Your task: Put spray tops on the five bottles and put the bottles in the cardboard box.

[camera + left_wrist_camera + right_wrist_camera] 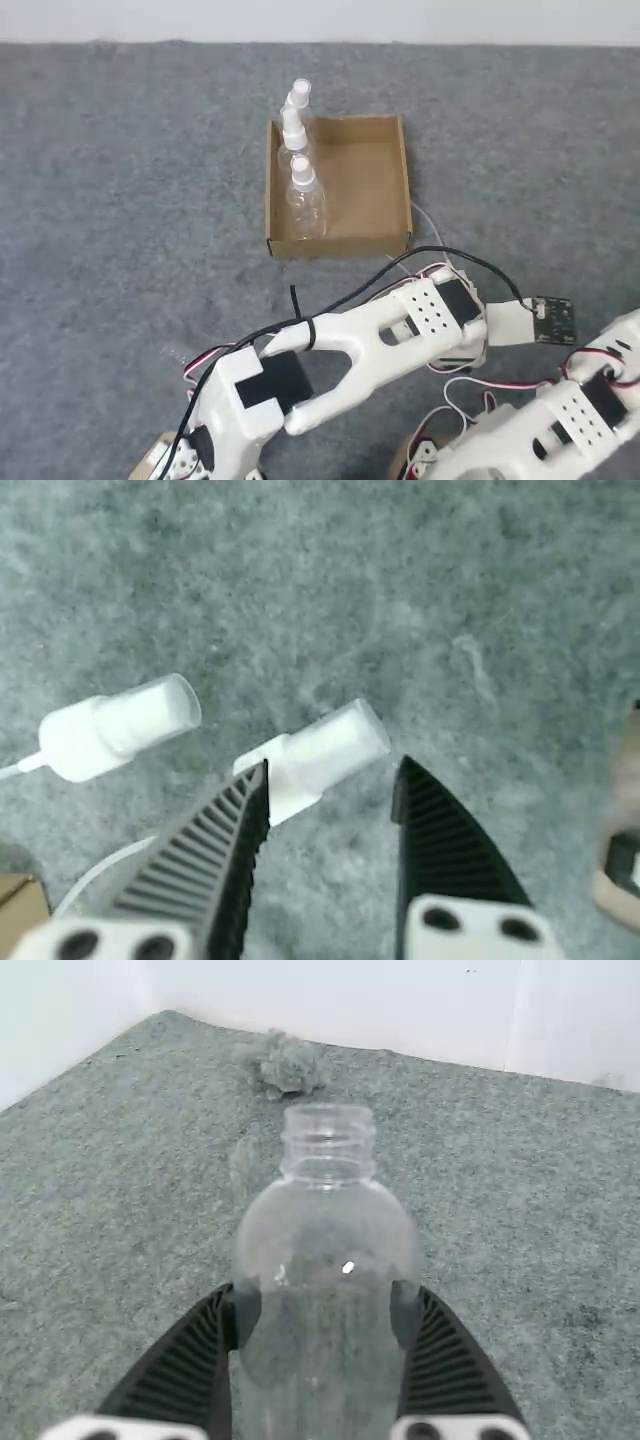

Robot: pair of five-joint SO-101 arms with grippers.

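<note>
While three capped bottles stand in the cardboard box, both claws sit over open grey carpet.
The three line one side wall, so the rest of the box floor is free, and bare carpet lies wide around its rim. Two loose spray tops lie apart on the carpet. The left claw is spread wide and grips nothing, with the nearer top between its fingertips. The right claw is clamped on one uncapped clear bottle.
</note>
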